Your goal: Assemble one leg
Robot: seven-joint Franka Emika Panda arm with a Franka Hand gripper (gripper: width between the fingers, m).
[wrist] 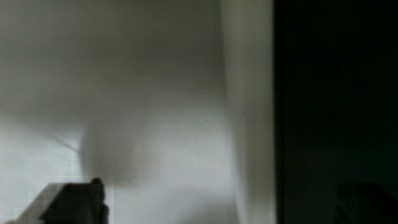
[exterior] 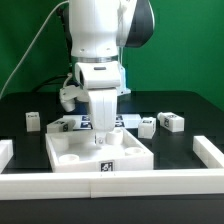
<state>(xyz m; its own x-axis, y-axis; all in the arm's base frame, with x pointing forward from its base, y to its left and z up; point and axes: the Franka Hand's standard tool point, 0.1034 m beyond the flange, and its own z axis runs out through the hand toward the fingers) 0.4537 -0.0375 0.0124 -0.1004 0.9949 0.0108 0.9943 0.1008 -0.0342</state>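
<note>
My gripper [exterior: 101,138] points straight down over the back edge of the large white tray-like panel [exterior: 70,152], very close to its surface. In the wrist view the gripper [wrist: 217,206] has its two dark fingertips [wrist: 73,204] far apart, with only the blurred white panel surface [wrist: 143,110] and the dark table between them, so it is open and empty. The black table [wrist: 338,100] shows beside the panel's edge. Four legs are on the table: two [exterior: 33,120] at the exterior view's left and two [exterior: 147,127] [exterior: 172,122] at its right.
The marker board [exterior: 68,124] lies behind the panel, partly hidden by the arm. Low white walls [exterior: 208,150] run along the left, right and front [exterior: 150,181] of the work area. A green backdrop stands behind.
</note>
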